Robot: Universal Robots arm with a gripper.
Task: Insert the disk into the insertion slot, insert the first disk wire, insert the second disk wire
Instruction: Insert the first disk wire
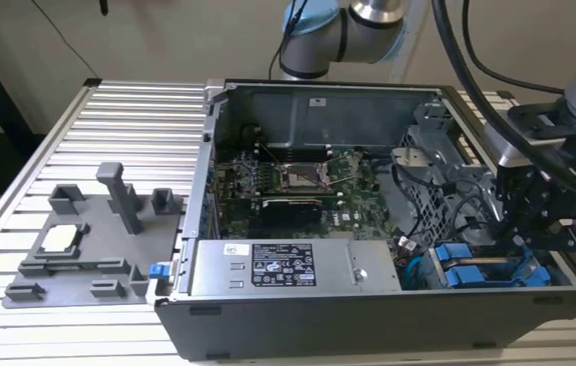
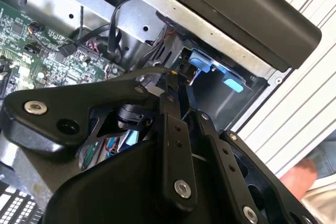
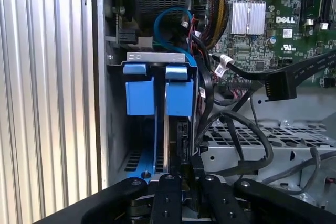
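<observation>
A computer case [image 1: 369, 324] lies on its side on a slatted table [image 1: 135, 114], with a fixture plate [image 1: 74, 259] just beside it on the exterior view's left. Inside the case, the motherboard [image 1: 298, 183] sits in the middle and a power supply [image 1: 278, 267] runs along the near wall. A drive cage [image 1: 440, 152] stands at the exterior view's right. The disk [image 1: 466, 274] sits in the bay at the near right corner, beside the power supply. The gripper [image 3: 184, 174] hangs inside the case just over that bay, with cables [image 3: 210, 93] between the bay and the motherboard.
</observation>
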